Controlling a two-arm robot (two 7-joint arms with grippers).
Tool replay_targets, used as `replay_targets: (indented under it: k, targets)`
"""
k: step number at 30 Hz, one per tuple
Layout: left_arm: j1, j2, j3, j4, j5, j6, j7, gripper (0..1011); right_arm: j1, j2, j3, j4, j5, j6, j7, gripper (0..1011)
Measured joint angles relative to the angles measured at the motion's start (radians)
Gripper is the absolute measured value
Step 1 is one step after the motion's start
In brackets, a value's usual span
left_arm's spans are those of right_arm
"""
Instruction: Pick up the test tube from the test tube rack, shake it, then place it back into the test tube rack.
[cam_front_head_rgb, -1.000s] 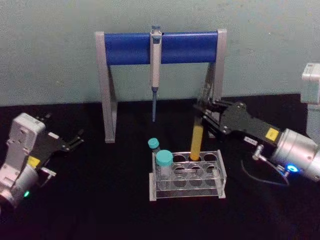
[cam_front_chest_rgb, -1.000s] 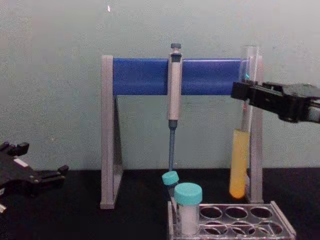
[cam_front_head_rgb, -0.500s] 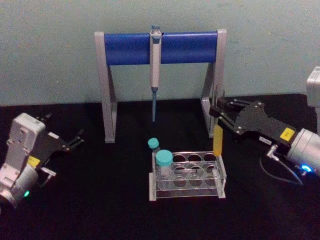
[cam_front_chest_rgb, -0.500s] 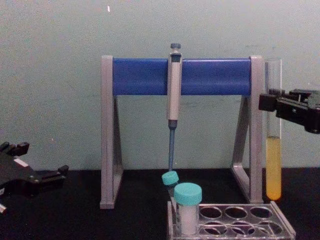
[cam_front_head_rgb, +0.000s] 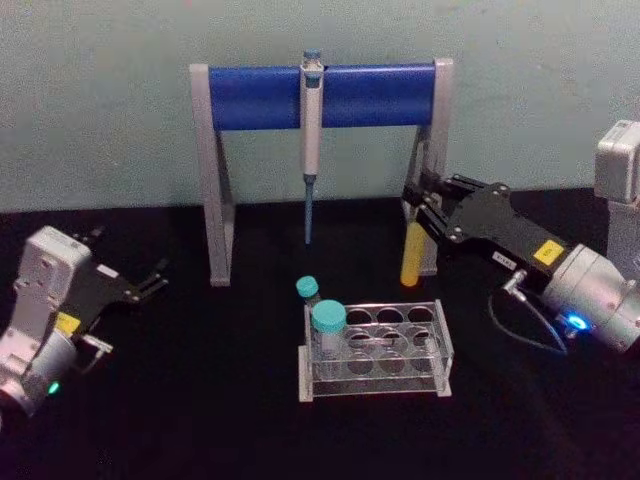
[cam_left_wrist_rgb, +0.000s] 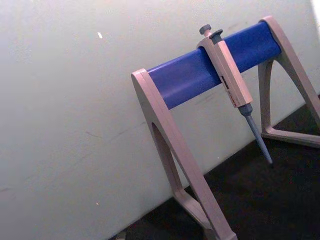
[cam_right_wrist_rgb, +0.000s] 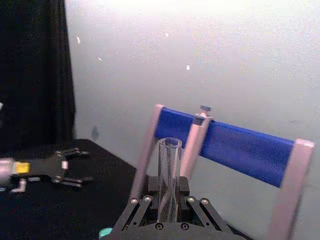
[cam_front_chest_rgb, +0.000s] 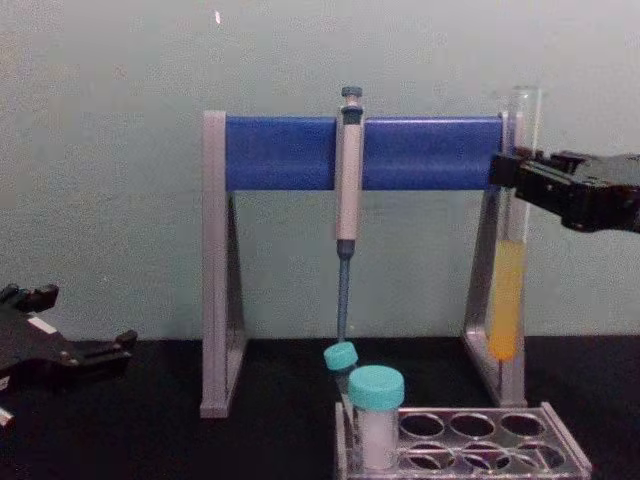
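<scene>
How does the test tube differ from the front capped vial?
The tube hangs in the right gripper's fingers, off the rack; the vial sits in the rack. The tube is long, thin and uncapped; the vial is short, wider and teal-capped. The tube holds yellow-orange liquid; the vial looks white inside. Both are clear-walled and near upright.

Four cameras, one worktop (cam_front_head_rgb: 200, 420).
Head looks down, chest low across; both share the test tube rack (cam_front_head_rgb: 372, 384). Wrist views face the far pipette stand (cam_front_head_rgb: 320, 95).
</scene>
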Motion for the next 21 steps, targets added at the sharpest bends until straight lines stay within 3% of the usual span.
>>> replay_targets:
  k: [6, 7, 21]
  targets:
    - [0.000, 0.000, 0.000, 0.000, 0.000, 0.000, 0.000, 1001, 0.007, -0.006, -0.007, 0.010, 0.046, 0.000, 0.054, 232]
    - [0.000, 0.000, 0.000, 0.000, 0.000, 0.000, 0.000, 1001, 0.010, 0.045, -0.036, 0.020, 0.087, -0.014, 0.110, 232]
    - [0.000, 0.000, 0.000, 0.000, 0.000, 0.000, 0.000, 1001, 0.028, 0.026, -0.063, 0.064, 0.036, -0.019, 0.082, 232]
